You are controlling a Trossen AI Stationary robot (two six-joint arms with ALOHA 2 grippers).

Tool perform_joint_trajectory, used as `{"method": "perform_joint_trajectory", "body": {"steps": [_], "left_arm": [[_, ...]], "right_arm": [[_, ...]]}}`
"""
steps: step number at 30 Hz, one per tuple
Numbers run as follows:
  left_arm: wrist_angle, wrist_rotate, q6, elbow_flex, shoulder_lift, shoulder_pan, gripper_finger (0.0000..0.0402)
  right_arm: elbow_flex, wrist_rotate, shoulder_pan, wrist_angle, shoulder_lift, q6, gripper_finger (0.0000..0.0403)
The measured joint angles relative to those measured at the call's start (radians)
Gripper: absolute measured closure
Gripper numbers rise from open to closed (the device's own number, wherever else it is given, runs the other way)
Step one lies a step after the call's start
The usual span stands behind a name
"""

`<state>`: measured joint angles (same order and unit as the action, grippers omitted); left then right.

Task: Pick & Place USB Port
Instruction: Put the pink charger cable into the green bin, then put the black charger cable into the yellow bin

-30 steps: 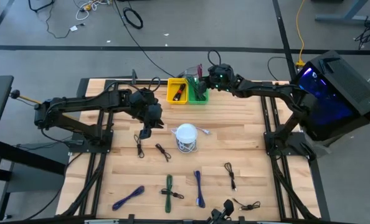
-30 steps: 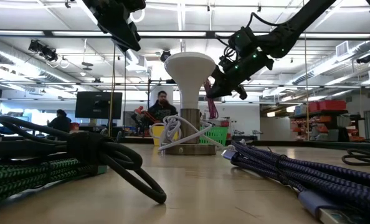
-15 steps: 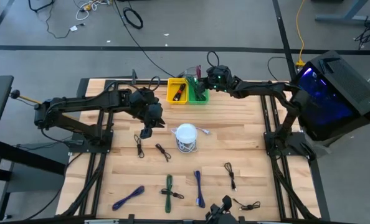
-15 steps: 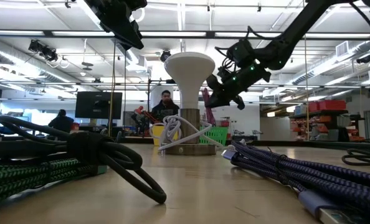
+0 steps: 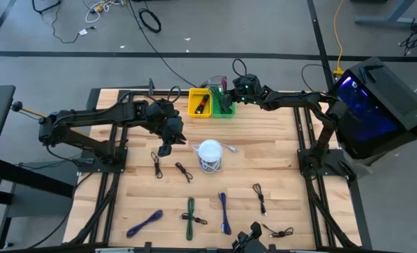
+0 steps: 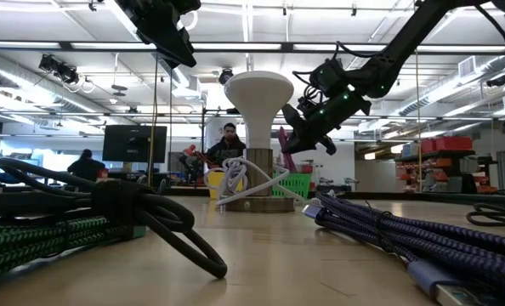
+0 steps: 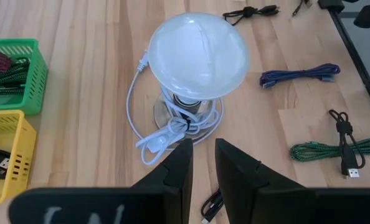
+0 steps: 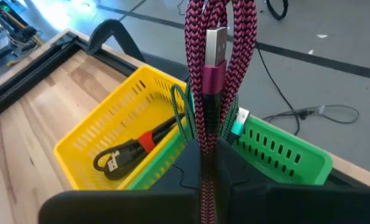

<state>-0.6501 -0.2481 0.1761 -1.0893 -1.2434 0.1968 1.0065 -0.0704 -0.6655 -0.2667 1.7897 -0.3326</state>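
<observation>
My right gripper (image 8: 205, 152) is shut on a magenta braided USB cable (image 8: 205, 37), folded into a bundle, with a silver plug (image 8: 215, 45) on it. It hovers over the green basket (image 5: 222, 105) at the table's far edge, beside the yellow basket (image 5: 199, 102). In the low view the cable (image 6: 284, 140) shows clear of the basket. My left gripper (image 7: 201, 167) hangs above the table left of the white lamp (image 5: 210, 153), fingers slightly open with nothing between them. My right gripper pinches the folded cable bundle (image 8: 205, 134) between its two fingers, several strands together. The bundle runs on along the fingers and sticks out past their tips, plug end forward. It is lifted clear, above the green basket (image 8: 278, 152).
The yellow basket (image 8: 104, 134) holds a black cable with a red tie. A white cord (image 7: 149, 134) loops round the lamp's foot. Several bundled cables lie on the near half of the table: black (image 5: 156, 163), blue (image 5: 145, 222), green (image 5: 190, 213), blue (image 5: 224, 211), black (image 5: 260, 197).
My right gripper has come down a little and gone slightly toward the table's left edge with the magenta cable, closer over the green basket. It has stayed shut on the bundle.
</observation>
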Motion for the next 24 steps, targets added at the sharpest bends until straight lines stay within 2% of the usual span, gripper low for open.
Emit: {"method": "perform_joint_trajectory", "body": {"steps": [8, 17, 24], "left_arm": [[0.000, -0.008, -0.001, 0.000, 0.000, 0.000, 0.0331], [0.000, -0.010, -0.002, 0.000, 0.000, 0.000, 0.0331], [0.000, -0.010, -0.004, 0.001, 0.000, 0.000, 0.0331]], "right_arm": [[0.000, 0.001, 0.000, 0.007, 0.000, -0.007, 0.0385], [0.000, 0.002, 0.006, 0.014, 0.000, -0.009, 0.0308], [0.000, 0.002, 0.009, 0.026, 0.000, -0.003, 0.0275]]}}
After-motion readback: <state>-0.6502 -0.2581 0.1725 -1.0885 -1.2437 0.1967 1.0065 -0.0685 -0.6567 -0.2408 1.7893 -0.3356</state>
